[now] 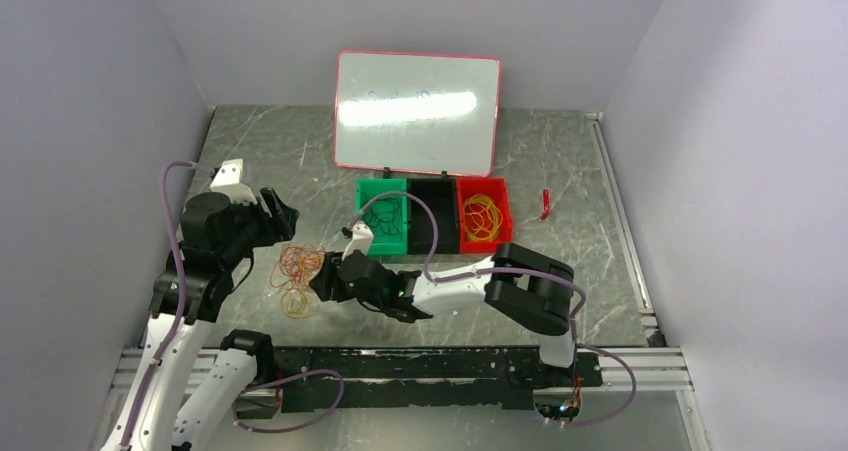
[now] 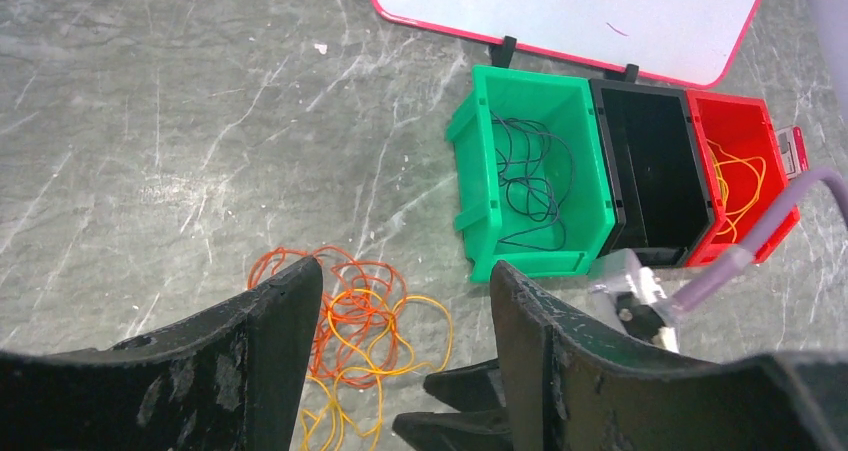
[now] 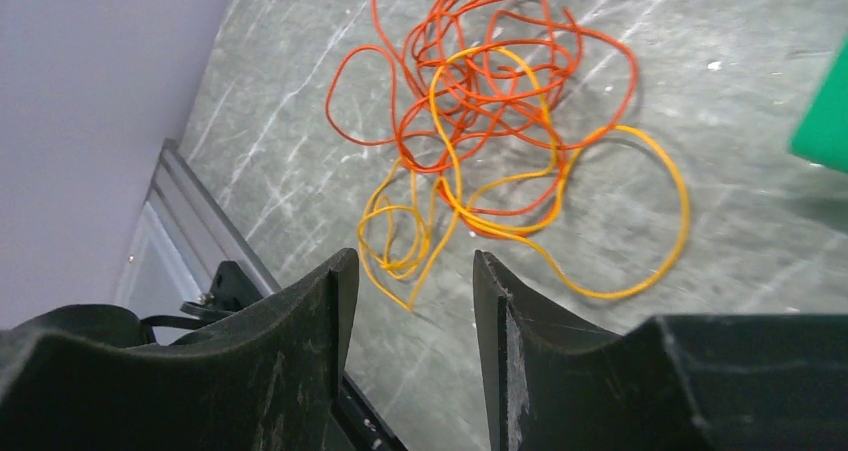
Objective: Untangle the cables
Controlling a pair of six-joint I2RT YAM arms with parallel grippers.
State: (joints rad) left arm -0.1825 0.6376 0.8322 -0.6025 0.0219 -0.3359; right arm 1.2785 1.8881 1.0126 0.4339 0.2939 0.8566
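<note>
The cables [image 1: 297, 279] lie in a loose tangle of orange-red and yellow loops on the grey table, left of centre. My left gripper [image 1: 280, 214] hovers just behind and to the left of the tangle. In the left wrist view it [image 2: 405, 269] is open and empty, with the cables [image 2: 360, 316] below it. My right gripper [image 1: 322, 281] sits at the tangle's right edge. In the right wrist view it [image 3: 415, 256] is open and empty, just short of the yellow loops [image 3: 480, 161]. Black cables [image 2: 530, 166] lie in the green bin, yellow ones [image 1: 482, 216] in the red bin.
A green bin [image 1: 362, 196], a black bin [image 1: 433, 221] and a red bin [image 1: 485, 247] stand in a row behind the right arm. A red-framed whiteboard [image 1: 417, 111] leans at the back. A small red object [image 1: 545, 203] lies right of the bins.
</note>
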